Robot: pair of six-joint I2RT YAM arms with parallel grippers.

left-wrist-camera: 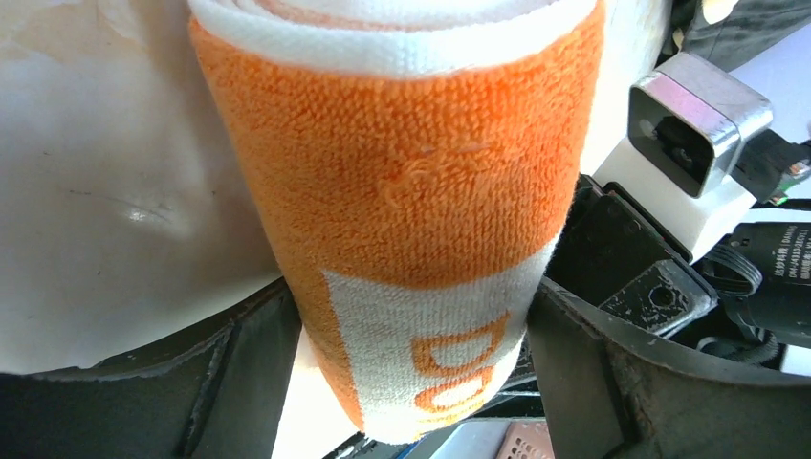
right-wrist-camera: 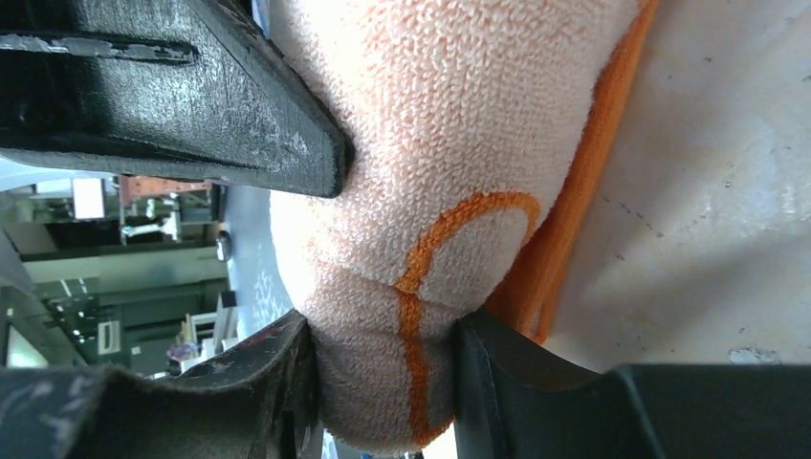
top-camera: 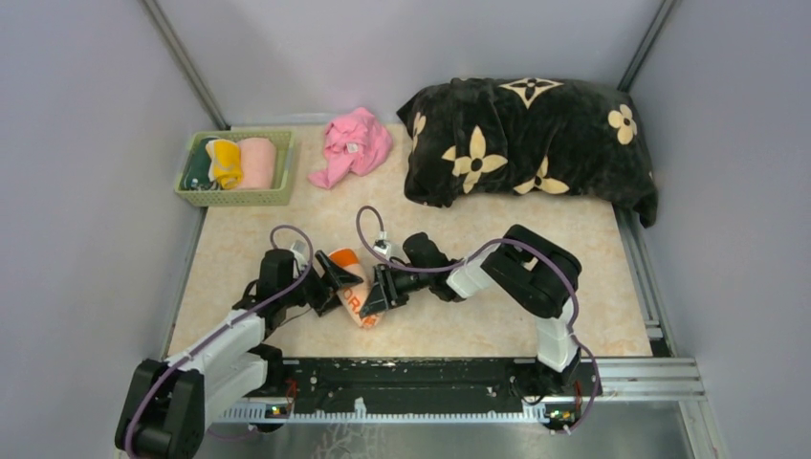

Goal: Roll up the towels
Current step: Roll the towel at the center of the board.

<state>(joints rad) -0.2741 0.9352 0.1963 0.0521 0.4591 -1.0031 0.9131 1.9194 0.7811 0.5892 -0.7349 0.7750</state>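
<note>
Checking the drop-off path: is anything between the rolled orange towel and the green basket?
Nothing visible: bare tabletop lies between the towel and the basket. The pink cloth sits right of the basket, off that line.

Basket (top-camera: pixel 234 197), blanket (top-camera: pixel 536 143) — far-side obstacles

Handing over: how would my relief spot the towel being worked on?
On the beige table top, look near the front edge. The rolled towel is gripped between the left hand and right hand. It alone is peach with an orange band and lettering; the pink cloth and basket lie farther back.
</note>
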